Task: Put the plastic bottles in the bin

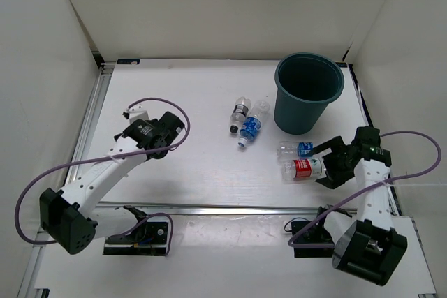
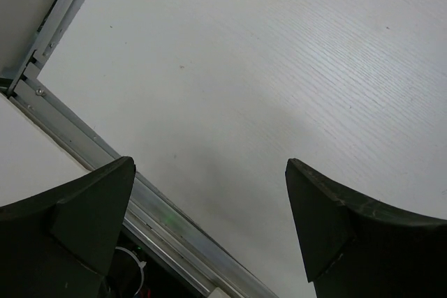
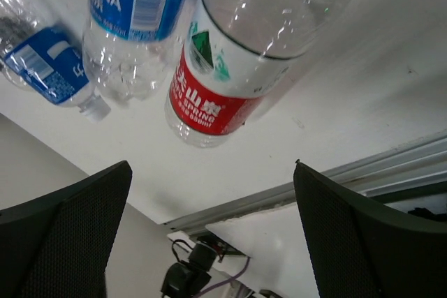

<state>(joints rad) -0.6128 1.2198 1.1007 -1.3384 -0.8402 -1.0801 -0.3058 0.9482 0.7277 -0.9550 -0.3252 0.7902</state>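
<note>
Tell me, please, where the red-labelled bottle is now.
In the top view, the red-labelled bottle lies on its side on the right of the table, ahead of the open right gripper, beside a blue-labelled bottle and nearer the arms than the bin.

The left arm stretched forward, its black two-finger left gripper [image 2: 209,165] spread wide; the right arm also reaching forward, the right gripper [image 3: 211,167] pointing leftward, jaws equally parted.
</note>
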